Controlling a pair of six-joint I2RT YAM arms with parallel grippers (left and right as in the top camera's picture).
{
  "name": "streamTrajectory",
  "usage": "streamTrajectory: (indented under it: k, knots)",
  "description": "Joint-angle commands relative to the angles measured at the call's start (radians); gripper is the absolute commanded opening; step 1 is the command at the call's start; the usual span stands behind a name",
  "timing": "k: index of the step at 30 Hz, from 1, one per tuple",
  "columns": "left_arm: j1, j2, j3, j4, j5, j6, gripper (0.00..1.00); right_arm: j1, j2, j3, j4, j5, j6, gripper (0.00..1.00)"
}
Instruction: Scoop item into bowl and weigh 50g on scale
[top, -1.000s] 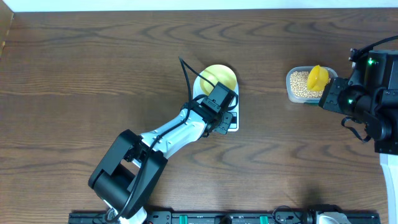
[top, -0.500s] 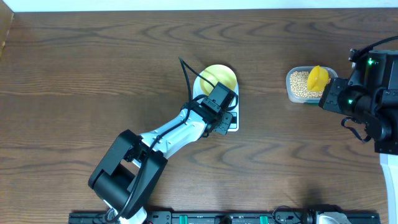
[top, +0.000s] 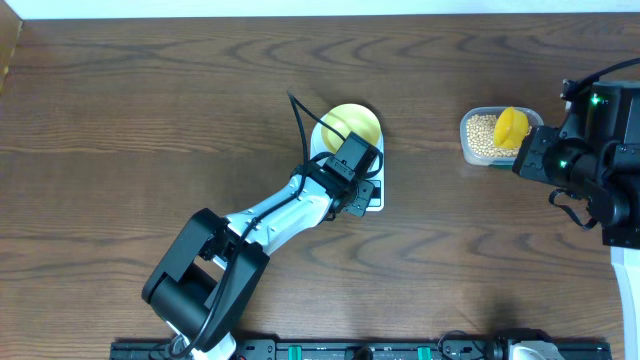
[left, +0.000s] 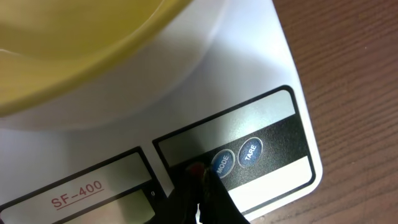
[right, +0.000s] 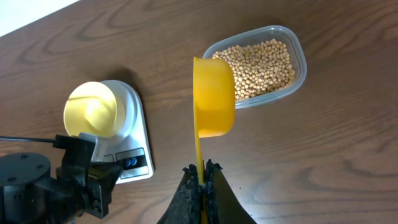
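Overhead, scale: you see the white flat kitchen scale (top: 374, 203) lying 12 to 6, display end at 6.
Overhead, bowl: pale yellow round bowl (top: 352, 122) on its 12 o'clock end.
Overhead, beans: tan round beans (top: 482, 133) in the clear plastic tub (top: 464, 141), at 3 o'clock from the scale, well apart.
Left wrist: your left gripper (left: 200, 186) is pinched closed on nothing, tips just beside the MODE button (left: 222, 163).
Right wrist: your right gripper (right: 201, 177) clamps the bright yellow plastic scoop (right: 213, 96) by its handle, cup pointing to 12, at the tub's 9 o'clock rim.

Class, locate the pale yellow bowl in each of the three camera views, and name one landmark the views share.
Overhead: bowl just above the picture's centre.
Left wrist: bowl fills the top left corner.
Right wrist: bowl at the left, mid-height.
Shared landmark: the white scale under it.
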Motion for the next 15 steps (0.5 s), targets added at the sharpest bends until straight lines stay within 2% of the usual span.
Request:
streamTrajectory:
  k: [1, 15]
  knots:
    - [0.002, 0.046, -0.014, -0.026, -0.017, -0.009, 0.07, -0.003, -0.009, 0.017, -0.007, 0.004, 0.000, 0.01]
    - [0.002, 0.046, -0.015, -0.038, -0.043, -0.009, 0.07, -0.003, -0.009, 0.017, -0.013, 0.003, 0.000, 0.01]
